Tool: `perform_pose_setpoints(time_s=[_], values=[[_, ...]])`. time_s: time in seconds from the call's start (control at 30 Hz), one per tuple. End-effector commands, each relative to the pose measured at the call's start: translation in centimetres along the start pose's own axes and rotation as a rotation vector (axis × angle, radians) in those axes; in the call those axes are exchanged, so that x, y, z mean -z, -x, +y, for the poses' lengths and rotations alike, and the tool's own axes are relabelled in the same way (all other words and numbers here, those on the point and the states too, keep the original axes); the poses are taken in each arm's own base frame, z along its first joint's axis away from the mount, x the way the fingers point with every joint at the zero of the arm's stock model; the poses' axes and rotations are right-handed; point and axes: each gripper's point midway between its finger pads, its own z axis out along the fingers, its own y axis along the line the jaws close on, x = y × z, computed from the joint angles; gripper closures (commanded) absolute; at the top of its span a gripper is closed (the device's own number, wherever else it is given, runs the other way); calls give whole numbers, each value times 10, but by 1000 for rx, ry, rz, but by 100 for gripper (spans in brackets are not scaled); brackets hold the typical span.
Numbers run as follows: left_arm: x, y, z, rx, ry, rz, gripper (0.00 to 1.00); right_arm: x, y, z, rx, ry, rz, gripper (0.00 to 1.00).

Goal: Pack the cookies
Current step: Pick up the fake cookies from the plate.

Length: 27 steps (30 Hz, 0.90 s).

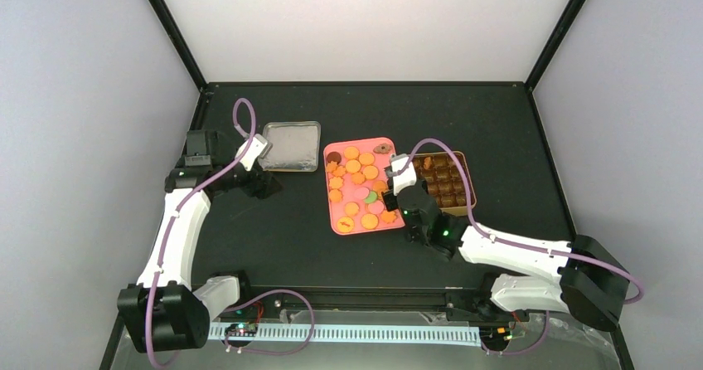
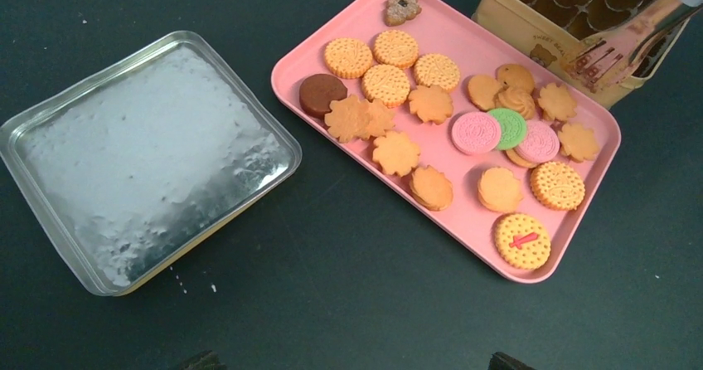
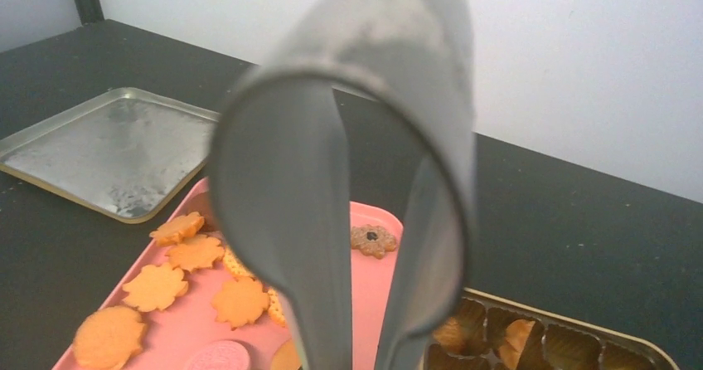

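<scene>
Clearly the cookies (image 2: pixel 395 84) lie flat on the pink tray (image 2: pixel 452 30), their spread running from upper centre toward lower right of the left wrist view; left jaws apart, right jaws clamped on tongs (image 3: pixel 282 187).

On the table (image 1: pixel 273 245) three things lie in a row: a lid (image 1: pixel 290 146) on the left, a tray (image 2: pixel 452 38) in the middle and a tin (image 2: pixel 514 21) on the right. The tray is just beside the tin and a little apart from the lid. Most of the cookies (image 1: pixel 352 166) lie spread over the tray, a few overlapping near its middle, one alone at its far right corner. A few more sit in cups at the tin's far left. The tongs (image 2: pixel 630 42) have their tips at the tin's side facing the tray.
</scene>
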Motion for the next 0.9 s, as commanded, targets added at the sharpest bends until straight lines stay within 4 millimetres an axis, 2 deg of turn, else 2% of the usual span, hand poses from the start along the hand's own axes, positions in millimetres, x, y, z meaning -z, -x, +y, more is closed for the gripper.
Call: perform_pose_setpoints(time_s=[0.0, 0.13, 0.33, 0.57, 0.87], values=[[13, 19, -3, -50, 8, -51, 15, 1, 24, -17, -5, -67, -54, 87], [13, 18, -4, -53, 7, -51, 15, 0, 23, -19, -14, -47, -53, 85], [11, 17, -3, -48, 3, -48, 15, -4, 13, -2, -29, 36, -28, 72], [11, 16, -3, -51, 7, -45, 15, -10, 8, 2, -57, 38, -23, 68], [11, 14, -3, -53, 8, -37, 15, 8, -3, 3, -181, 120, 10, 61]])
